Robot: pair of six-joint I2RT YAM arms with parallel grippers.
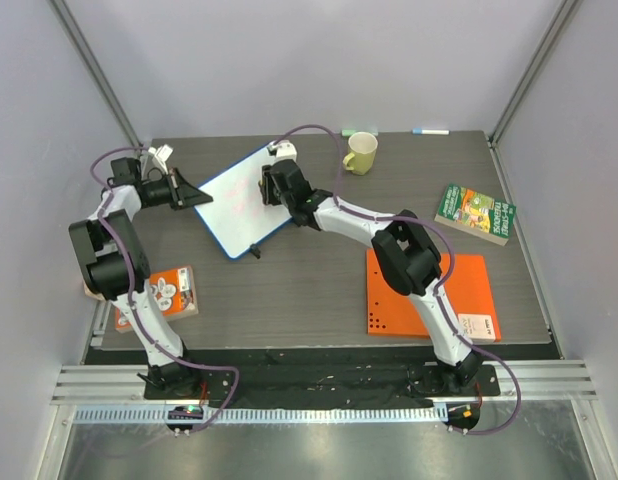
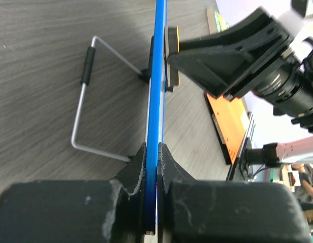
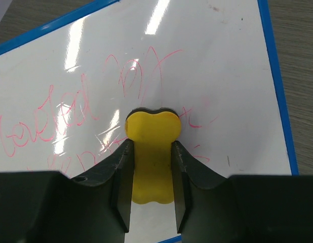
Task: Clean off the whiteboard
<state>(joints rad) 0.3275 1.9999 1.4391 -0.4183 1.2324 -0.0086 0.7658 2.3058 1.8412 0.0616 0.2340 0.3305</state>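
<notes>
In the top view the whiteboard [image 1: 232, 203] sits in the upper left-centre of the frame, on the dark table [image 1: 319, 300], between the two grippers. The left gripper [image 2: 155, 161] is closed tight on the blue rim of the board. In its own camera the board is seen edge-on as a thin blue line up the middle, with a wire stand [image 2: 86, 66] to the left of it. The right gripper [image 3: 152, 152] is partly closed, and its fingers press both sides of a yellow eraser [image 3: 151, 126]. The front of the eraser lies against the white surface, among red handwriting [image 3: 70, 114]. A pale yellow mug [image 1: 361, 152] stands near the board at upper centre, and an orange sheet [image 1: 467, 285] lies at lower right.
</notes>
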